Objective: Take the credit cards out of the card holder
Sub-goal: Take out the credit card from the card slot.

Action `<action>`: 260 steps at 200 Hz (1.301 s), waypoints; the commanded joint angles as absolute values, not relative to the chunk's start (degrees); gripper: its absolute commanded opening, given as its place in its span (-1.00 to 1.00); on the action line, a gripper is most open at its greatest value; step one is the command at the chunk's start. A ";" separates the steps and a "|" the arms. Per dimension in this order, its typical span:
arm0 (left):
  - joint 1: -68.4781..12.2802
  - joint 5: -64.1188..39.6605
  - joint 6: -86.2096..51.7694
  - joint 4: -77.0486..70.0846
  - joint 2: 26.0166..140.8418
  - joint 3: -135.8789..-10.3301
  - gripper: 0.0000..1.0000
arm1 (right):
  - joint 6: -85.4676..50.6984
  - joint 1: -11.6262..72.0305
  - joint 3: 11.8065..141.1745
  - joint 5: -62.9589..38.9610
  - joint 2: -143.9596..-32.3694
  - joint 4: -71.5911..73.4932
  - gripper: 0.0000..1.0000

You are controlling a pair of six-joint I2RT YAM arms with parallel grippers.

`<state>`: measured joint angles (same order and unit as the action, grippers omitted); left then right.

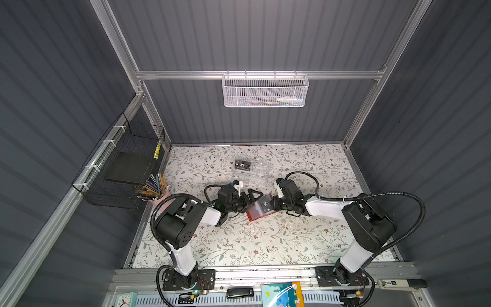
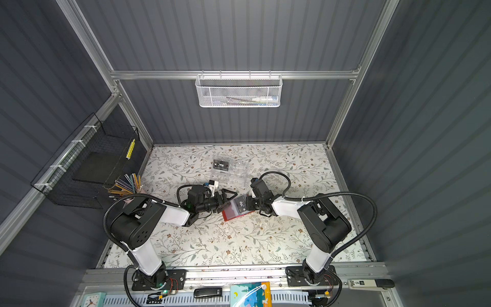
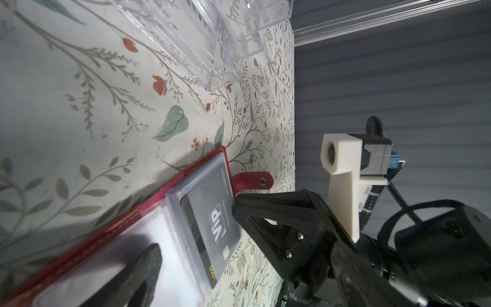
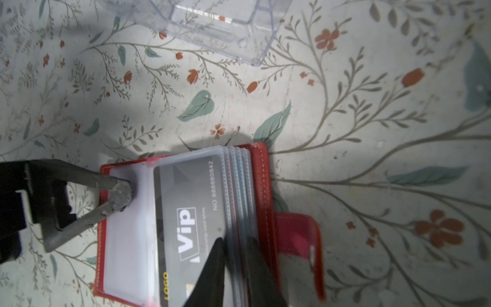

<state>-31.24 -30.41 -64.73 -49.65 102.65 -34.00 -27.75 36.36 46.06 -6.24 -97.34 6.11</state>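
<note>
Closest, at bottom of r. wrist frame: right gripper (image 4: 235, 244), fingers almost together, prob. pinching edge of black Vip credit card (image 4: 186, 207) in its clear sleeve (image 4: 239, 164). Red card holder (image 4: 261, 170) open on flowery mat (image 4: 345, 106), lower middle of frame. Wide-spread left gripper (image 1: 252, 201), one fingertip (image 4: 121, 195) pressing holder's white page at frame left. 2nd Vip card (image 1: 243, 165) in clear organizer (image 1: 259, 174), above centre in a top view.

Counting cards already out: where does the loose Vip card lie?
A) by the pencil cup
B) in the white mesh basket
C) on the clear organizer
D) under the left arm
C: in a top view the black Vip card lies on the organizer.
</note>
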 commanded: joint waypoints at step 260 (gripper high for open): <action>-32.08 -31.60 -61.96 -48.35 100.45 -31.51 0.72 | -36.06 39.90 42.41 -15.50 -100.94 12.46 -1.00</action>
